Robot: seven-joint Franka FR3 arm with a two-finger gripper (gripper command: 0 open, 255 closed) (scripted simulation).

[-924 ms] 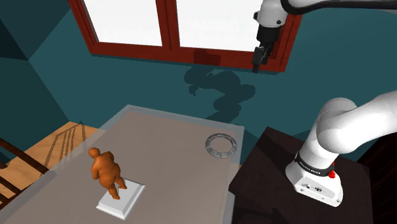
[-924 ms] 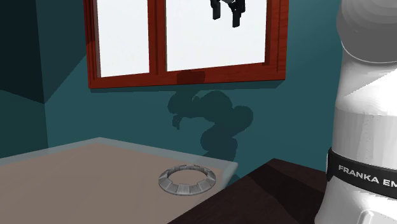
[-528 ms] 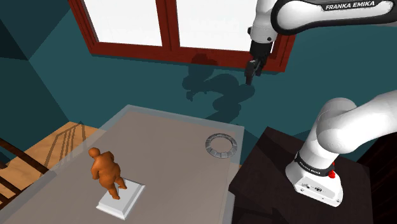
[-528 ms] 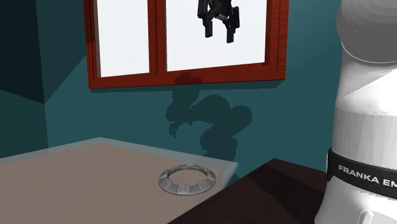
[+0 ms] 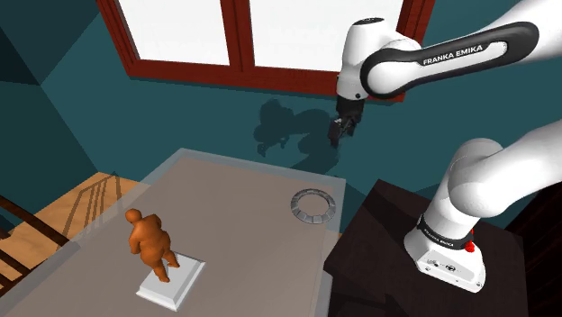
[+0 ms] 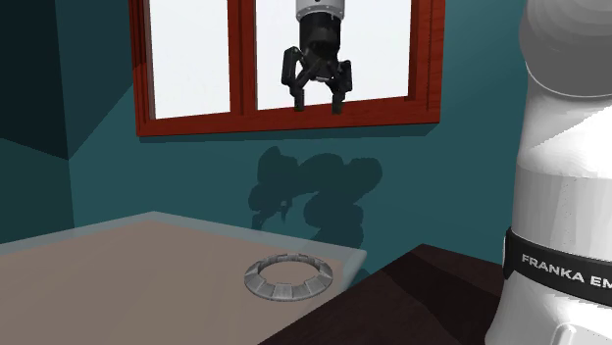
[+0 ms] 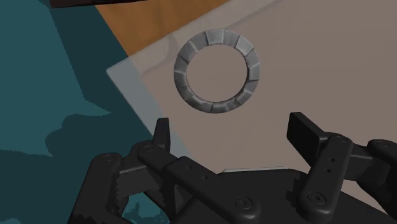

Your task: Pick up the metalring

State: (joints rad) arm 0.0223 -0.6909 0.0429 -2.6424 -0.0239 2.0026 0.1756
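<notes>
A grey segmented ring (image 5: 312, 208) lies flat on the brownish tabletop (image 5: 234, 225), near the corner closest to the stand. The second exterior view has the ring (image 6: 288, 277) at the table's near edge. My black gripper (image 5: 336, 135) hangs high above it in front of the teal wall, open and holding nothing. In the second exterior view the gripper (image 6: 319, 104) is level with the window sill, its fingers spread. From the wrist, the ring (image 7: 182, 73) lies well beyond the open gripper (image 7: 230, 124), close to the table's corner.
An orange figurine (image 5: 149, 240) stands on a white base (image 5: 171, 280) at the table's near left in the shoulder view. A red-framed window (image 5: 261, 76) sits in the wall behind. The dark stand (image 5: 378, 243) adjoins the table by the ring. Wooden floor (image 5: 77, 203) shows on the left.
The gripper has come down from in front of the window to below the sill and shifted toward the shoulder view's left. The ring and figurine have not moved.
</notes>
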